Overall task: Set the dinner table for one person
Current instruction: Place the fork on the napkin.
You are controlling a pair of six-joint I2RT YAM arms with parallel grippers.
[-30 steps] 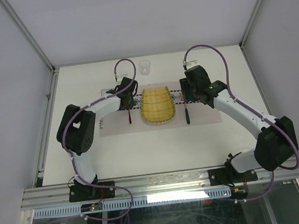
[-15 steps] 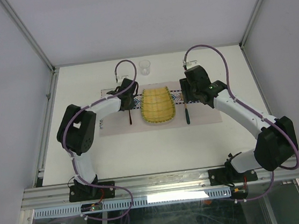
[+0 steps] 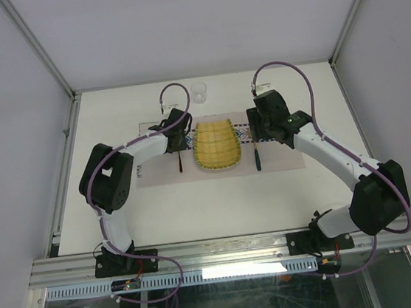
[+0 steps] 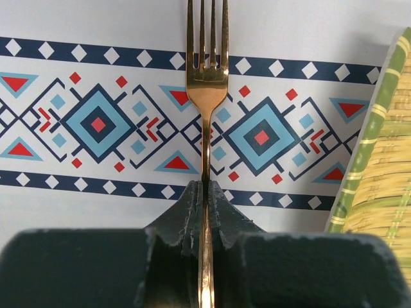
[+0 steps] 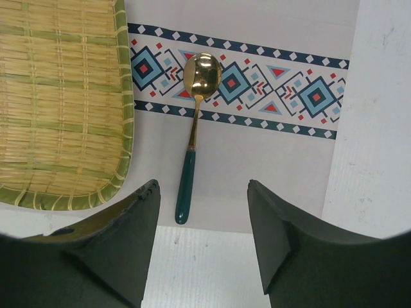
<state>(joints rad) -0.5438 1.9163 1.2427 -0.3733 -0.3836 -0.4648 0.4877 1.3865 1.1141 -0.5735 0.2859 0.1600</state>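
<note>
A gold fork lies on the pale placemat, tines pointing away across its blue-red band. My left gripper is shut on the fork's stem. From above, the fork lies just left of the woven bamboo tray, with the left gripper over it. A gold spoon with a green handle lies right of the bamboo tray. My right gripper hovers open above the spoon's handle end, holding nothing. All of it rests on the white dinner table.
A small clear cup stands on the table behind the placemat. Metal rails and grey walls enclose the table on the left, right and back. The arm bases sit on the near rail.
The left wrist has shifted slightly to the right, still shut on the fork. The right arm has not moved.
</note>
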